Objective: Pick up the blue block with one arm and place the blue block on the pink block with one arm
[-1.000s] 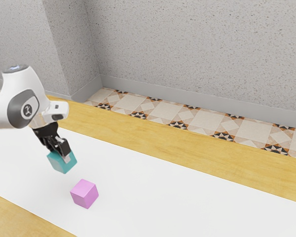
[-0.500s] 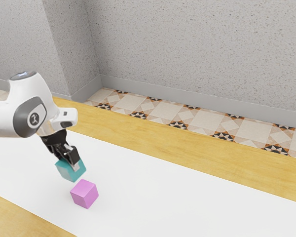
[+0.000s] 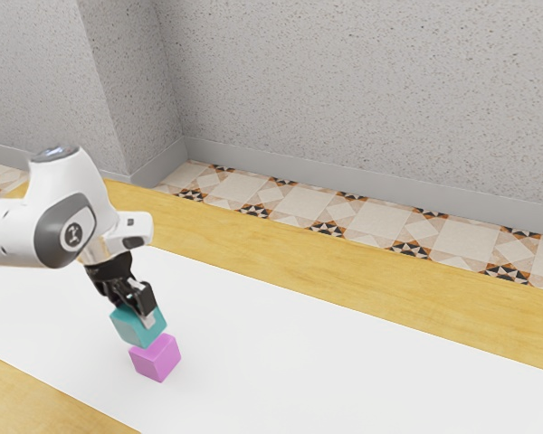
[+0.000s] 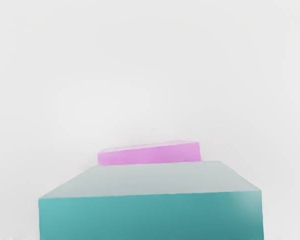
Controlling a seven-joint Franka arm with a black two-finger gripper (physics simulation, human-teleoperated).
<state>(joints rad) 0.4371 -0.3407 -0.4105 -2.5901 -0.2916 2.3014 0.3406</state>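
Observation:
My black gripper [image 3: 132,307] is shut on the blue block [image 3: 138,327], a teal cube held between both fingers. The cube hangs just above the pink block [image 3: 155,356], overlapping its upper left corner in the exterior view; whether they touch I cannot tell. In the wrist view the blue block [image 4: 150,202] sits large under my hand, and a strip of the pink block [image 4: 149,153] shows beyond its far edge.
Both blocks are over a white mat [image 3: 326,362] on a wooden table [image 3: 362,271]. A tiled floor [image 3: 371,221] and grey walls lie beyond the table's far edge.
My arm has carried the blue block down and toward the exterior view's right, from beside the pink block to just over it. The pink block has stayed put.

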